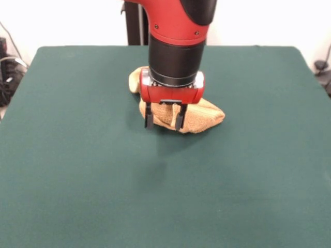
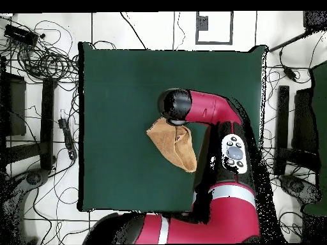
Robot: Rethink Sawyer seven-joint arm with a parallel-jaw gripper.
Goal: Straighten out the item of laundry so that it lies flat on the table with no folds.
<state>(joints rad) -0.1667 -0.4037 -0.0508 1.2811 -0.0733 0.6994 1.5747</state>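
Golden towel (image 1: 199, 116) lies bunched and folded mid-table (image 1: 77, 155), partly behind the arm.

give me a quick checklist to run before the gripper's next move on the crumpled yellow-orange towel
1. Gripper open: ok, its two black fingers stand apart.
2. Gripper lined up with the small golden yellow-orange terry-cloth towel: ok, it hangs at the towel's front edge in the front view.
3. Fingers touching the cloth: cannot tell, height above the towel is unclear.
4. Towel flat with no folds: not ok, it is bunched and folded over in the overhead view.
5. Room to spread it: ok, bare dark green felt table top surrounds the towel.
6. Towel fully on the table: ok.
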